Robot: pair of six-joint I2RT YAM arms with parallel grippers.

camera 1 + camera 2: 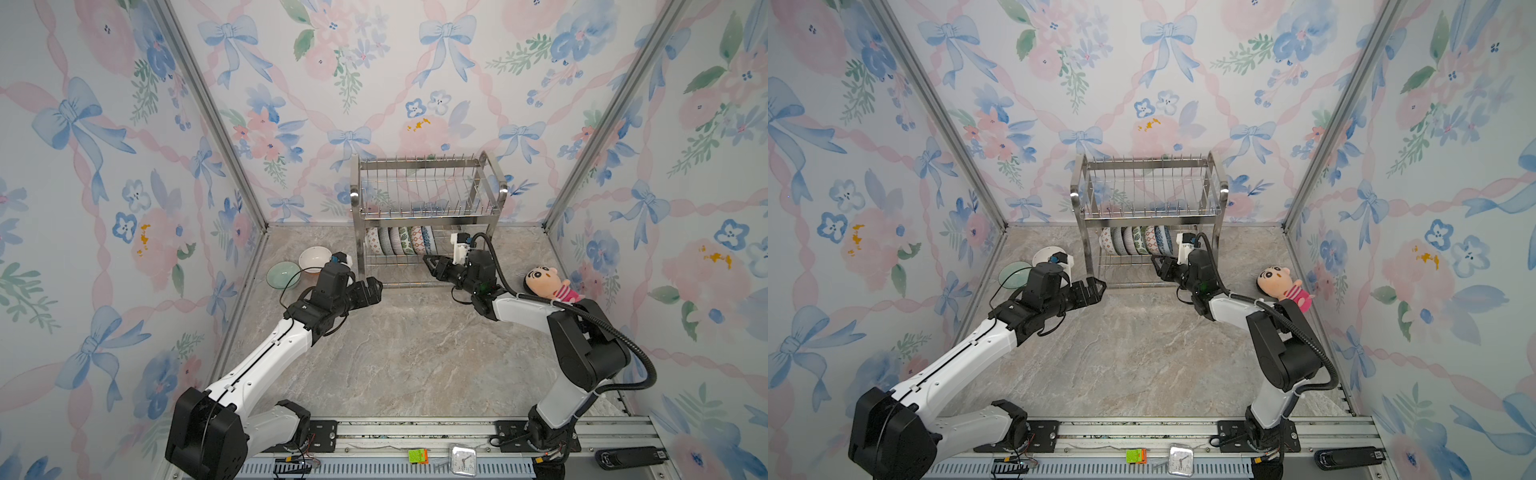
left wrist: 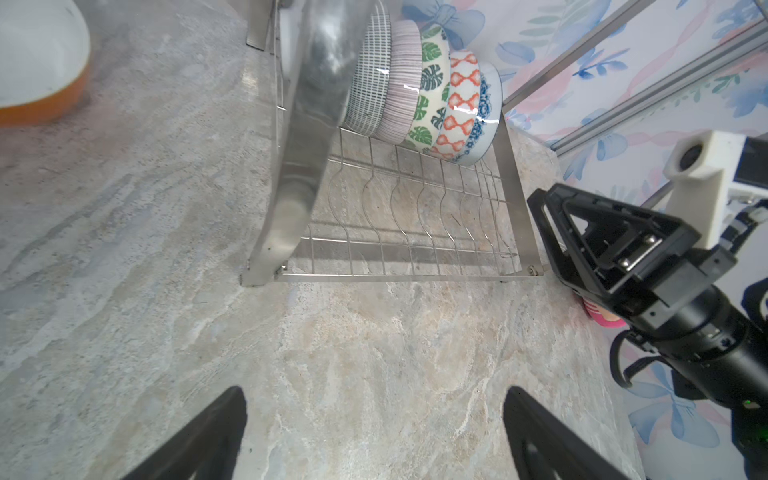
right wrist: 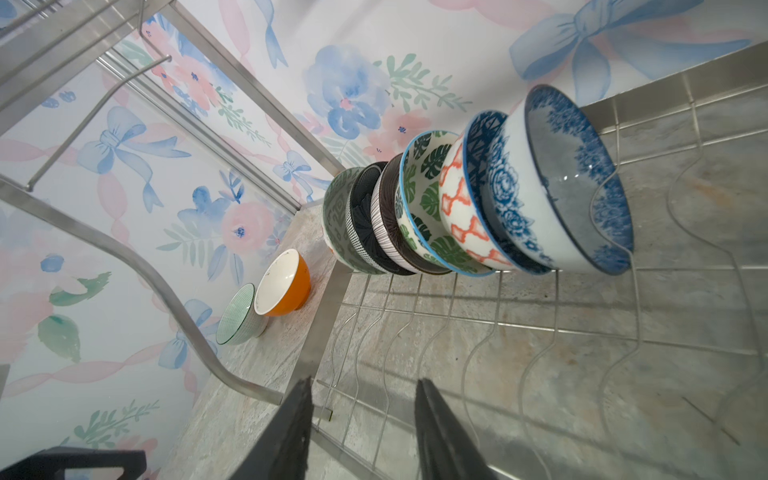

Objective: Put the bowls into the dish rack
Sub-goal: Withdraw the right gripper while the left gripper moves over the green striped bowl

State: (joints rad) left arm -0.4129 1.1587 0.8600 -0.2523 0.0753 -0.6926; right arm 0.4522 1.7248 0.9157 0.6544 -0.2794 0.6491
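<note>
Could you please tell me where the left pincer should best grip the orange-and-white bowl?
Probably pinch its rim from above, one finger inside, one outside, on the side facing the dish rack: the orange-and-white bowl stands upright, mouth open, with the pale green bowl close beside its other side.

A two-tier, shiny stainless-steel wire dish rack (image 1: 428, 195) stands at the back of the grey marbled stone counter (image 1: 407, 345). A close row of patterned ceramic bowls (image 1: 401, 240) stands on edge in its lower tier. On the counter left of the rack, an orange-and-white round bowl (image 1: 314, 258) and a pale green round bowl (image 1: 283, 275) sit upright, just beside each other. The black left gripper (image 1: 376, 289) is near the rack's front left leg. The black right gripper (image 1: 429, 261) points into the lower tier, below the row's right end. A pink-dressed plush doll (image 1: 548, 284) lies right of the rack.
</note>
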